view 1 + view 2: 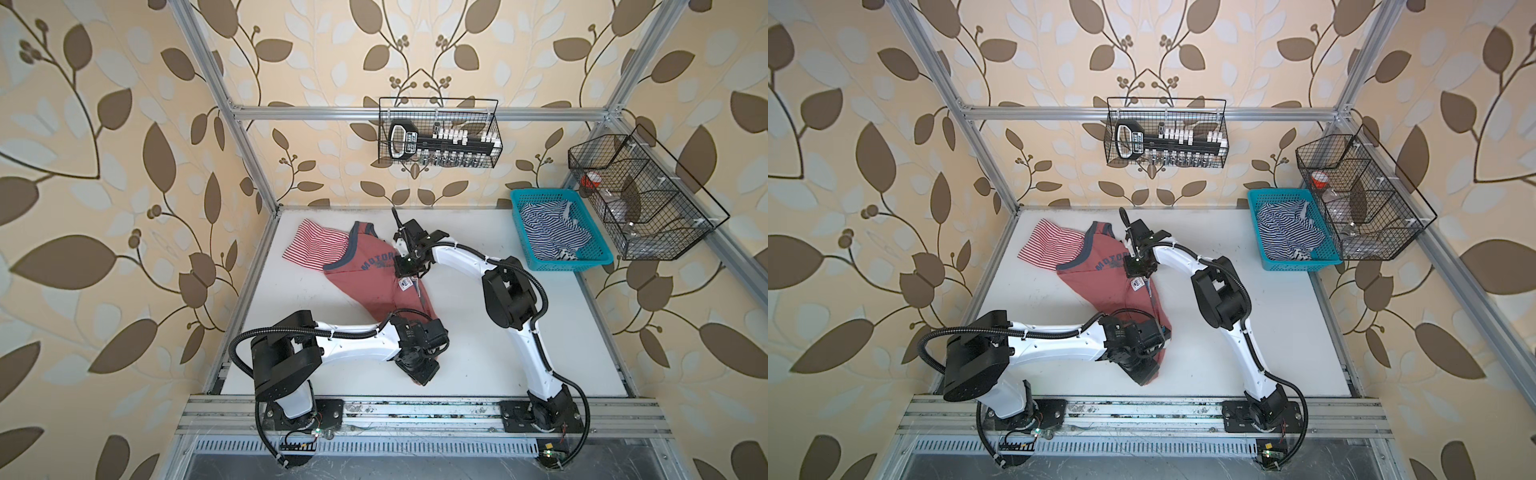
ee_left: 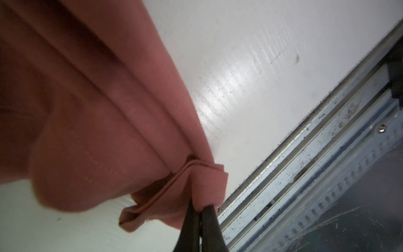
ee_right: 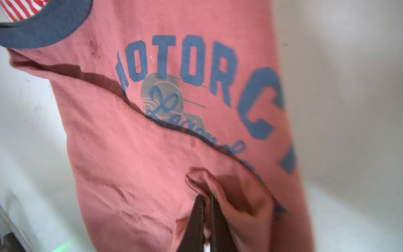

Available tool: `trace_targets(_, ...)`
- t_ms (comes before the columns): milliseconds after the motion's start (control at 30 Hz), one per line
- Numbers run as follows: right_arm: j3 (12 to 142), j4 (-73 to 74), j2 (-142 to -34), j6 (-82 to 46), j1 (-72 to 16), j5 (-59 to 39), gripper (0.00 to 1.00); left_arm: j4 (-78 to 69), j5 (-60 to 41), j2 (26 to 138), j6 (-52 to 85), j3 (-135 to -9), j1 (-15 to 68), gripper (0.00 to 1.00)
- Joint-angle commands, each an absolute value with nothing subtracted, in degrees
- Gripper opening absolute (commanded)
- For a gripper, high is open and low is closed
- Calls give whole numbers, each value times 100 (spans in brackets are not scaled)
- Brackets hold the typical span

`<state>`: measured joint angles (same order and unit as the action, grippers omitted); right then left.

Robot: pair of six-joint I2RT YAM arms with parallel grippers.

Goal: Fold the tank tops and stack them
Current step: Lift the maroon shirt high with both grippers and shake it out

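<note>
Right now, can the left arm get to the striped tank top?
Probably not yet: the left gripper is shut on the red tank top, and the striped tank top lies far back, partly tucked under it.

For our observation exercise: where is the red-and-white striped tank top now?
The striped tank top lies far left on the table in both top views, partly under the dusty red tank top.

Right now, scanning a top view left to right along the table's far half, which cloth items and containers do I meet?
red-and-white striped tank top → dusty red tank top → teal basket holding navy-striped cloth → black wire basket hung at the frame's right side
</note>
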<state>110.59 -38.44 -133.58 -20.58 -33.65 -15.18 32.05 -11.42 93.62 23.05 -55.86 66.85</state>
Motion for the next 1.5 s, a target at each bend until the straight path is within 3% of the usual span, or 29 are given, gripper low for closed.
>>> trace_targets(0, 10790, -3533, -12863, -2224, -3186, -2127, 0, 3537, -928, 9330, 2291, -5825, 6759, 0)
trace_targets(100, 10344, -3063, -12280, -2419, -2882, -2483, 0, 3948, -177, 9022, 2362, -6000, 6759, 0)
trace_targets(267, 9820, -2080, -10860, -2814, -2274, -2948, 0, 5059, 1939, 8054, 2412, -6790, 6744, 0)
trace_targets(433, 10106, -1239, -9730, -3250, -1784, -3294, 0, 5850, 4248, 7108, 2168, -8072, 6672, 0)
trace_targets(567, 10601, -906, -9193, -3428, -1559, -3394, 0, 5371, 5634, 6523, 1442, -8901, 6658, 0)
trace_targets(767, 10861, -870, -8509, -3428, -1194, -3410, 0, 3442, 5607, 5738, -431, -8992, 6656, 0)
trace_targets(1133, 10230, -976, -6962, -3265, -468, -3318, 0, 3125, 4993, 5827, -1922, -9558, 6659, 0)
trace_targets(1467, 10172, -1450, -6828, -2961, -45, -3190, 0, 1803, 4851, 5818, -3039, -9272, 6650, 0)
